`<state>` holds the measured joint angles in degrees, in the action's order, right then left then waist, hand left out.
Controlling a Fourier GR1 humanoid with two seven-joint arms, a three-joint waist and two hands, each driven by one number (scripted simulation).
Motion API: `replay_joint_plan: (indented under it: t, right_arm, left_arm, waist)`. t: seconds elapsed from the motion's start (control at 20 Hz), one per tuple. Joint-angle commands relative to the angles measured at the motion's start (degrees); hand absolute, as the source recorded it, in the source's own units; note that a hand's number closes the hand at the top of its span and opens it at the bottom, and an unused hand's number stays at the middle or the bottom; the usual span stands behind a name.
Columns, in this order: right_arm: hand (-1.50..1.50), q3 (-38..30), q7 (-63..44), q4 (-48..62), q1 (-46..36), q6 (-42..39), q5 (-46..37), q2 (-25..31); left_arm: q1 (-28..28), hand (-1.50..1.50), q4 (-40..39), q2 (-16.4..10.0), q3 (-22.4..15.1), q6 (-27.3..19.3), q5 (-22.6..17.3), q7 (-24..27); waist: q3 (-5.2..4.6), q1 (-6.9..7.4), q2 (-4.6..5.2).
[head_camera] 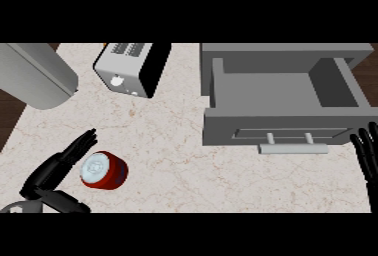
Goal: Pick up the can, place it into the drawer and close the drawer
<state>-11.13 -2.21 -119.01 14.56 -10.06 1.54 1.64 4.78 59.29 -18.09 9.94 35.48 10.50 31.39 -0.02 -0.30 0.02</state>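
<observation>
Head view, grasp step: left robot hand (66,160), fingers straight, just beside can (103,170) on counter (170,165), well apart from open drawer (280,122). Right robot hand (365,155) open, resting at right edge. Next, likely needs fingers curled round can, then a lift toward drawer.

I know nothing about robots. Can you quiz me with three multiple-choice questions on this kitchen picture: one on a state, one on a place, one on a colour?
1. How is the drawer? A shut; B pulled open; C removed.
2. Where is the can? A in the drawer; B on the counter beside the left hand; C on the toaster.
3. What colour is the can's side? A red; B green; C blue.
Answers: 1 B, its bare inside shows. 2 B, it stands on the counter next to the left hand's straight fingers. 3 A, red wall under a pale top.
</observation>
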Motion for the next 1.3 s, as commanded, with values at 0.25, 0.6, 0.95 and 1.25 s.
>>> replay_joint_plan:
  t: [0.25, 0.6, 0.95, 1.25]
  right_arm:
    - [-1.5, -0.5, -2.3, -2.3, -0.6, -0.1, 0.3, 0.2]
    - [-1.5, -1.3, 1.1, -2.8, 4.1, -2.6, 1.6, -0.5]
    - [-1.5, -3.6, -8.0, -2.6, -6.0, 0.3, 3.4, 2.3]
    - [-1.5, -0.3, -3.5, -5.2, 2.0, -0.8, 0.6, -1.6]
  left_arm:
    - [7.1, -1.5, -16.2, 0.7, -2.3, -0.6, 2.7, 8.5]
    - [2.7, -1.5, -10.7, 0.3, -4.4, -0.9, 2.0, 9.5]
    - [12.0, -1.5, -24.7, 1.0, -4.5, -5.5, 4.4, 13.0]
    - [13.8, -1.5, -25.3, 0.8, -4.5, -3.6, 2.7, 12.2]
  waist:
    - [-0.04, -0.29, 0.05]
    - [0.02, 0.0, -0.12]
    - [-0.05, -0.21, 0.14]
    - [-0.03, -0.35, 0.06]
